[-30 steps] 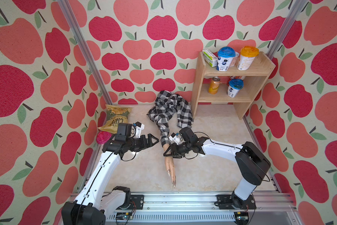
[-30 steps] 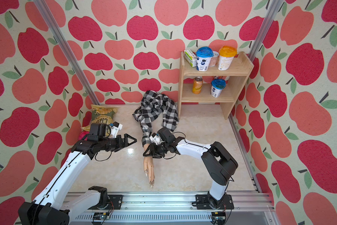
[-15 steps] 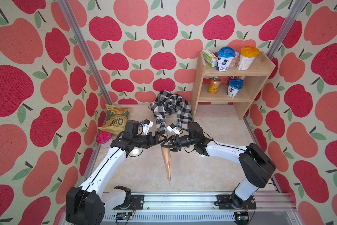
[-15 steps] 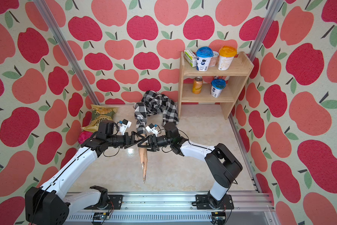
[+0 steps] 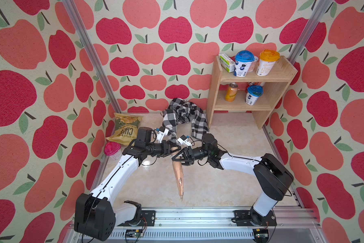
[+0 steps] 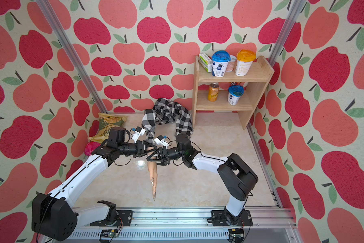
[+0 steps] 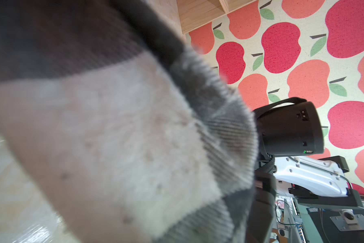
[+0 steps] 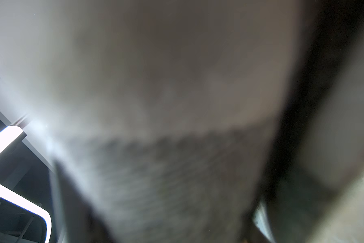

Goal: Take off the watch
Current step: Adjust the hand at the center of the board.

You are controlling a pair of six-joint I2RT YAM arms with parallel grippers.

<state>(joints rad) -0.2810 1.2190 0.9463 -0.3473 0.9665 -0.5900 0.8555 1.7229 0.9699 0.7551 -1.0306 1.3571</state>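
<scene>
Worktop (image 5: 229,168) was beige, marble-look, boxed in by apple-print walls (image 5: 155,52). Wooden shelf (image 5: 219,84) stood far right, checked shirt (image 5: 185,117) far centre. Both arms reached inward and met mid-scene. Right tool (image 5: 179,157) gripped the mannequin hand (image 5: 178,178) at the wrist, its fingers pointing near. Left tool (image 5: 173,149) had its jaws either side of the forearm just beyond; couldn't tell if clamped. Watch couldn't be made out, as the tools covered the wrist. Both wrist cams showed mostly blurred fabric.
</scene>
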